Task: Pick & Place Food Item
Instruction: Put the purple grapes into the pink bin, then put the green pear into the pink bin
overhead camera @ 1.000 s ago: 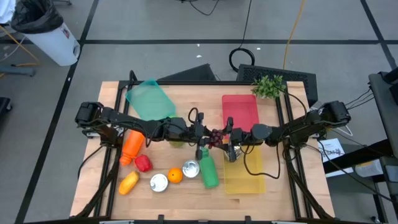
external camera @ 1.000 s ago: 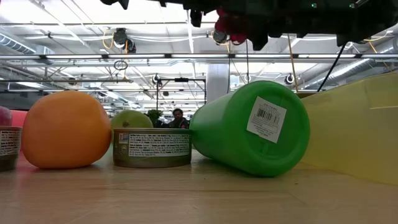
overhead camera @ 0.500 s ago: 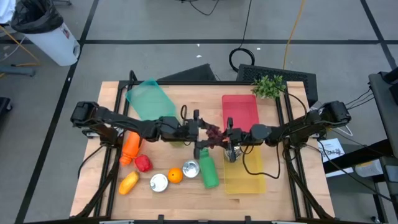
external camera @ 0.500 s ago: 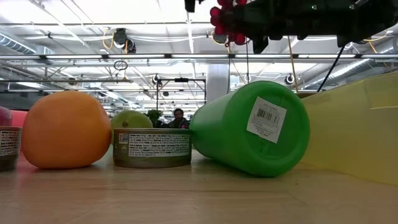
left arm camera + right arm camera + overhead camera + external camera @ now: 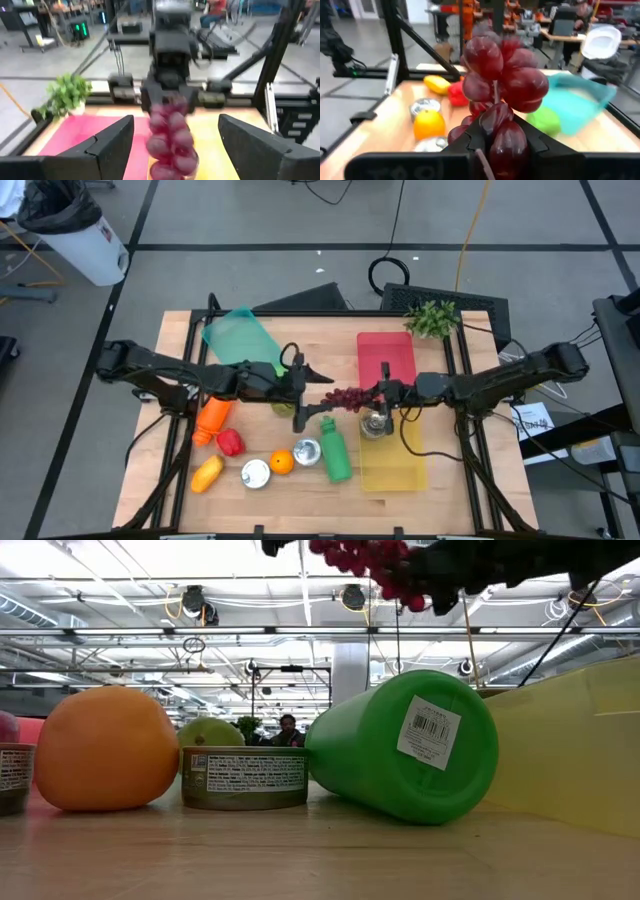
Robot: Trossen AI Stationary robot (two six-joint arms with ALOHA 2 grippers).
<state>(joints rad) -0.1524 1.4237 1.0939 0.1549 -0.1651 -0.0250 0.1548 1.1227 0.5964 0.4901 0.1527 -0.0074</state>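
My right jaws (image 5: 372, 396) are clenched on the grape bunch (image 5: 346, 397), hanging above the desk (image 5: 300, 340) beside the yellow bin (image 5: 395, 465), my left jaws (image 5: 305, 392) released; it looks light, soft, bruisable, best held by its stem.

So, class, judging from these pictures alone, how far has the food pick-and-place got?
Done: the grapes are off the table, in the air between the two arms. In hand: the right end effector is shut on the grapes; the left end effector is open, apart from them. Left: setting the grapes down, perhaps in the yellow bin or red bin; which one is unclear.
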